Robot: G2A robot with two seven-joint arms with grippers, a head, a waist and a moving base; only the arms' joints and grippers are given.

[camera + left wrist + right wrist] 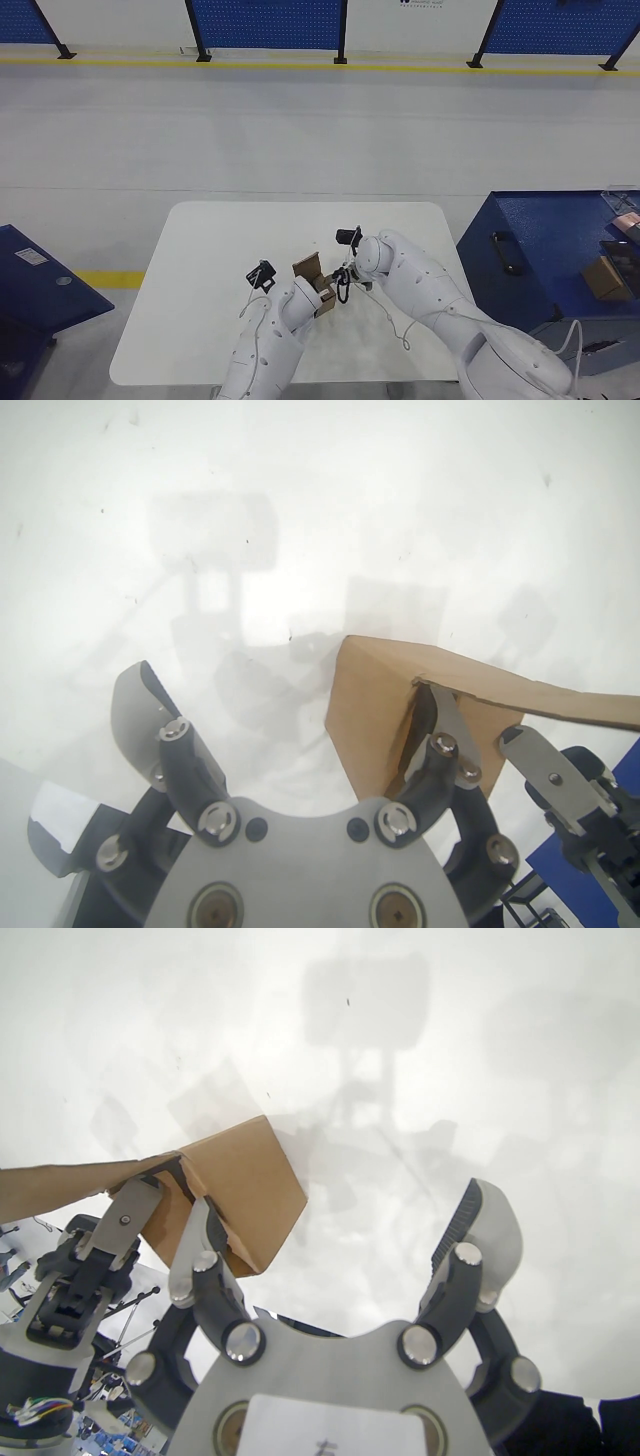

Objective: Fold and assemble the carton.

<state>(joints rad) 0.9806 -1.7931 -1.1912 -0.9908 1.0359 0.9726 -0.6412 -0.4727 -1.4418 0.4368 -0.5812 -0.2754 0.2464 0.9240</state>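
Top view: brown cardboard carton (312, 275) sits over mid-front of white table (200, 300), btwn the two wrists, partly folded w/ one flap (306, 266) sticking up. Can't tell if it rests on the table or is lifted off it.

Left wrist view: left gripper (287, 690) has fingers spread wide, nothing clamped. One finger (447, 720) is tucked into the gap at the carton (370, 710) corner, touching cardboard; the other is well clear over bare table. A long flap (575, 705) runs out sideways, w/ a finger of the other arm just under it.

Right wrist view: right gripper (340, 1200) is also wide apart, not gripping. One finger (200, 1233) lies against the carton (245, 1178) at its torn-looking edge; the other is apart from it.

Blue cabinet (540, 250) stands just off the table's right side.
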